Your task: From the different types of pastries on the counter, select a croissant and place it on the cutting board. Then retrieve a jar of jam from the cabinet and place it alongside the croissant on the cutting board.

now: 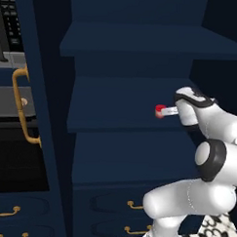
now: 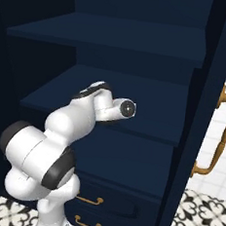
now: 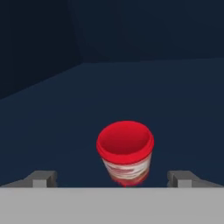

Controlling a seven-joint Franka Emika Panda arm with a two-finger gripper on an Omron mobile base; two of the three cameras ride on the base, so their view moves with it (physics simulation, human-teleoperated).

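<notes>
The jar of jam, with its bright red lid and reddish-pale body, sits on the middle shelf of the dark navy cabinet. From the left base the jar shows just left of my hand. My gripper is open, its fingertips wide on either side of the jar and short of touching it. Seen from the left base, the gripper reaches leftward over the shelf. The croissant, cutting board and counter are out of view.
The open cabinet door with a curved brass handle stands to the right. Another brass handle is on the left beside a dark appliance. Drawers with brass pulls lie below the shelf, above a patterned floor.
</notes>
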